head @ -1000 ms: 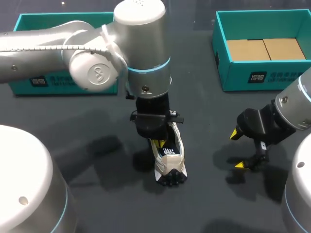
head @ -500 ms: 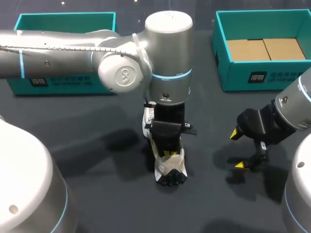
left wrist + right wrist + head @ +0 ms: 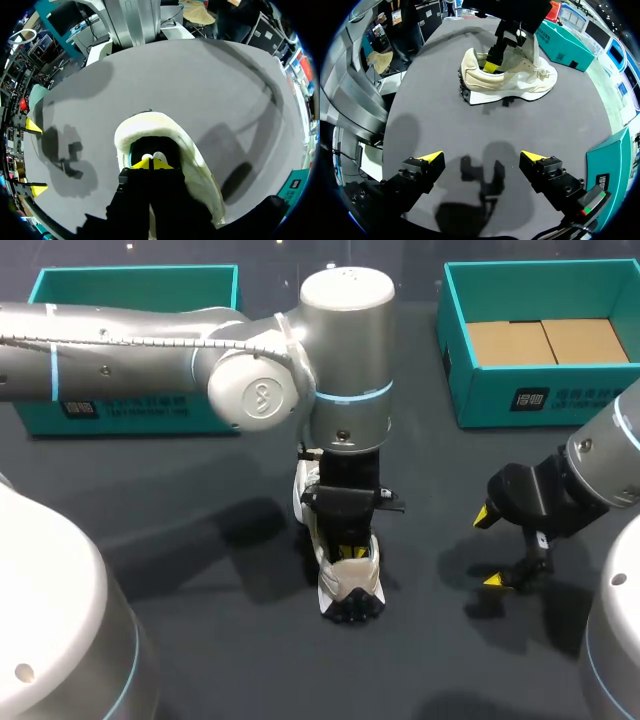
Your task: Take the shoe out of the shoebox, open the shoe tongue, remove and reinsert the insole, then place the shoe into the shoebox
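Left gripper (image 3: 347,552), tips drawn together, is sunk from above into the mouth of the shoe (image 3: 352,585), presumably to reach the insole; whether anything is pinched cannot be told. On the table (image 3: 180,570) the open shoebox (image 3: 500,390) is set well apart, ready for the return. The shoe is stood on its sole between the arms. Right gripper (image 3: 490,548) is held spread beside it, touching nothing, likely in reserve.

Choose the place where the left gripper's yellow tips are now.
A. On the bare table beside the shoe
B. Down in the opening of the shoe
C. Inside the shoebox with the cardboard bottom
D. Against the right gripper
B: in the left wrist view the left gripper has its yellow tips down inside the shoe, whose cream rim rings them. The head view shows the same gripper directly over the shoe.
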Motion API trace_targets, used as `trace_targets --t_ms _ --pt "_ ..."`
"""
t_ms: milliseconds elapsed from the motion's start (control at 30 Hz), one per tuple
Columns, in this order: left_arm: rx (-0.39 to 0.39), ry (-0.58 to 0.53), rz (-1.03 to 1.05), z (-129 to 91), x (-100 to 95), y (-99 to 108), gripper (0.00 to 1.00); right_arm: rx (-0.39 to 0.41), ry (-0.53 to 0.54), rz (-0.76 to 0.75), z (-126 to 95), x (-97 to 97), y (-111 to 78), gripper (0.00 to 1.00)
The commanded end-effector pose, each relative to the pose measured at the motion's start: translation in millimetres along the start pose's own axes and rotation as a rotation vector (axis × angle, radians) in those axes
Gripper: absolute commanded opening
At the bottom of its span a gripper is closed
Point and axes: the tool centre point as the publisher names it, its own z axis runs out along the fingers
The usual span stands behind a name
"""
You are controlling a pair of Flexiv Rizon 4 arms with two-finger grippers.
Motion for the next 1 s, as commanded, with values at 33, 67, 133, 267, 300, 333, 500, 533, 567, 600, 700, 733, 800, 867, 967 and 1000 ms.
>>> trace_targets --t_ms 33,67,133,267,300,333,500,533,567,600,700,733,800,867,967,1000 --pt "-0.087 -0.075 0.001 -8.6 15.8 -16.2 0.00 0.001 -0.003 0.000 -1.3 2.5 -0.5 1.00" --pt "-0.097 -0.088 -0.005 -6.4 14.4 -16.9 0.00 0.001 -0.003 0.000 -1.3 2.5 -0.5 1.00" --pt "-0.108 -0.114 -0.007 -1.2 11.1 -17.0 0.00 0.001 -0.003 0.000 -1.3 2.5 -0.5 1.00" --pt "-0.136 -0.170 -0.058 7.1 5.1 -12.3 0.00 0.001 -0.003 0.000 -1.3 2.5 -0.5 1.00" --pt "-0.130 -0.185 -0.077 7.0 3.2 -9.8 0.00 0.001 -0.003 0.000 -1.3 2.5 -0.5 1.00" --pt "-0.133 -0.196 -0.087 6.7 1.3 -8.4 0.00 0.001 -0.003 0.000 -1.3 2.5 -0.5 1.00" --pt "-0.160 -0.231 -0.111 1.5 -7.4 -5.6 0.00 0.001 -0.003 0.000 -1.3 2.5 -0.5 1.00" --pt "-0.169 -0.239 -0.115 -0.2 -8.4 -4.9 0.00 0.001 -0.003 0.000 -1.3 2.5 -0.5 1.00" --pt "-0.178 -0.243 -0.121 -1.6 -9.0 -4.2 0.00 0.001 -0.003 0.000 -1.3 2.5 -0.5 1.00" --pt "-0.178 -0.252 -0.128 -3.1 -9.2 -3.0 0.00 0.001 -0.003 0.000 -1.3 2.5 -0.5 1.00" --pt "-0.187 -0.264 -0.150 -4.2 -9.9 1.5 0.00 0.001 -0.003 0.000 -1.3 2.5 -0.5 1.00" --pt "-0.188 -0.265 -0.154 -4.3 -9.8 2.3 0.00 0.001 -0.003 0.000 -1.3 2.5 -0.5 1.00" --pt "-0.193 -0.273 -0.166 -4.9 -8.9 5.0 0.00 0.001 -0.003 0.000 -1.3 2.5 -0.5 1.00" --pt "-0.198 -0.285 -0.177 -6.3 -7.3 6.3 0.00 0.001 -0.003 0.000 -1.3 2.5 -0.5 1.00" --pt "-0.202 -0.293 -0.193 -4.9 -8.9 11.1 0.00 0.001 -0.003 0.000 -1.3 2.5 -0.5 1.00" --pt "-0.200 -0.290 -0.195 -2.8 -10.3 12.8 0.00 0.001 -0.003 0.000 -1.3 2.5 -0.5 1.00"
